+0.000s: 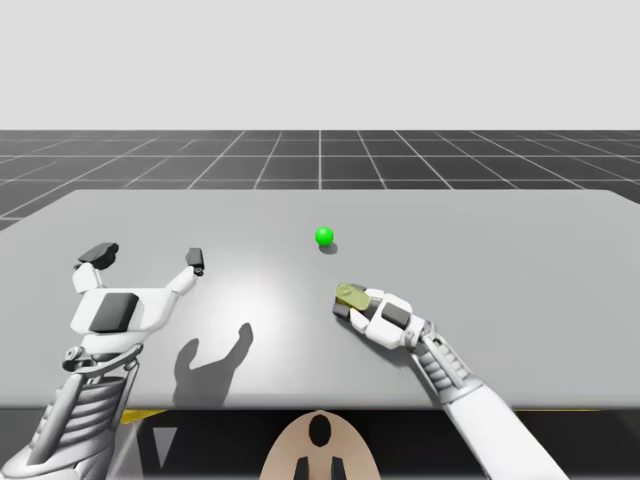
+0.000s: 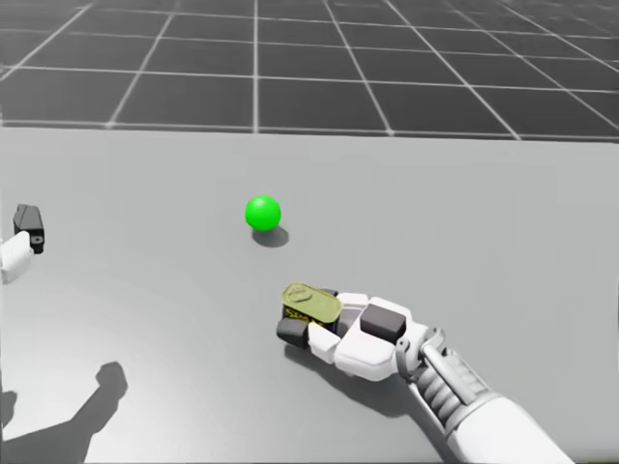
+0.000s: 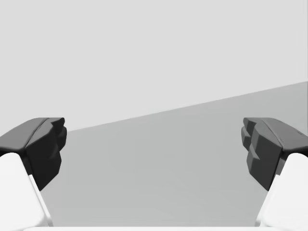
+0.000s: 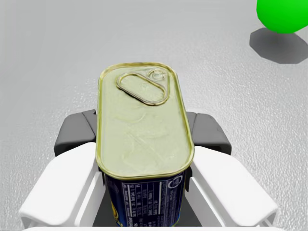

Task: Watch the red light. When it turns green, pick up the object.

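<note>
at the left you see the left gripper (image 1: pixel 147 256) raised above the grey table (image 1: pixel 500 230), its dark fingertips (image 3: pixel 38 144) spread wide apart with nothing between them, and its shadow falling on the surface beside it. towards the middle, the round light (image 1: pixel 323 237) sits on the table and glows green. just to the right of it and nearer to you, the oblong can (image 2: pixel 310 302) with a gold pull-tab lid and dark blue side stands between the fingers of the right gripper (image 2: pixel 311 311), which press on it from both sides, low at the table surface; you cannot tell whether it is lifted.
</note>
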Action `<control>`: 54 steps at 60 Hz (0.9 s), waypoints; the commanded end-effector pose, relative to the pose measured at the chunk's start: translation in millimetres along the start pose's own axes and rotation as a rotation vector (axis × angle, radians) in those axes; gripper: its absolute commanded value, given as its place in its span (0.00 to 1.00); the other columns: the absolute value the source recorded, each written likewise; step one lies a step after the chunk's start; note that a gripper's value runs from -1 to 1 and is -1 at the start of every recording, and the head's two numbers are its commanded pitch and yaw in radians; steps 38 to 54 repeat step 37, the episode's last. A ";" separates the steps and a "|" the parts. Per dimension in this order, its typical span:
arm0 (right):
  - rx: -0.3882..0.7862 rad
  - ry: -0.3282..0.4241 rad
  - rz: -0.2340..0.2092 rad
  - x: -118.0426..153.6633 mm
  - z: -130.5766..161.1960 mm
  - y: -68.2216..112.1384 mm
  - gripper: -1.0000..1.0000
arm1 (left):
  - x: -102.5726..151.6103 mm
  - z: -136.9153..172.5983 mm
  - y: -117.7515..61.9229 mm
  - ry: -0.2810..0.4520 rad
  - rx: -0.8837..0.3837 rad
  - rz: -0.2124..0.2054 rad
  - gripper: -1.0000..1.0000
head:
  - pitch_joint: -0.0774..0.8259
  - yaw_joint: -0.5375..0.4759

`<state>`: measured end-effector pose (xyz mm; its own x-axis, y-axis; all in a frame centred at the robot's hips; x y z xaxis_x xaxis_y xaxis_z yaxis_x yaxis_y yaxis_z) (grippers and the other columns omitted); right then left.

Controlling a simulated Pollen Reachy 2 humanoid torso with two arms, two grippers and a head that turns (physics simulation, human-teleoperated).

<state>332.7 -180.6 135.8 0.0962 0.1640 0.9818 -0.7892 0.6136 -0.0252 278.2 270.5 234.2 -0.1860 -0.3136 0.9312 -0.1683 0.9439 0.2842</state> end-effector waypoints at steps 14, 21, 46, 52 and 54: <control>0.002 -0.084 0.035 38.4 12.4 13.1 1.00 | -0.9 -1.5 0.3 0.004 -0.003 -0.003 0.00 | 0.43 0.40; -0.029 -0.201 0.062 92.4 29.6 23.8 1.00 | -1.1 -1.7 0.5 0.005 -0.004 -0.003 0.00 | 0.42 0.40; -0.179 -0.497 0.096 201.7 81.9 35.5 1.00 | -1.2 -2.2 1.2 0.008 -0.005 -0.002 0.00 | 0.40 0.40; -0.179 -0.497 0.096 201.7 81.9 35.5 1.00 | -1.2 -2.2 1.2 0.008 -0.005 -0.002 0.00 | 0.40 0.40; -0.179 -0.497 0.096 201.7 81.9 35.5 1.00 | -1.2 -2.2 1.2 0.008 -0.005 -0.002 0.00 | 0.40 0.40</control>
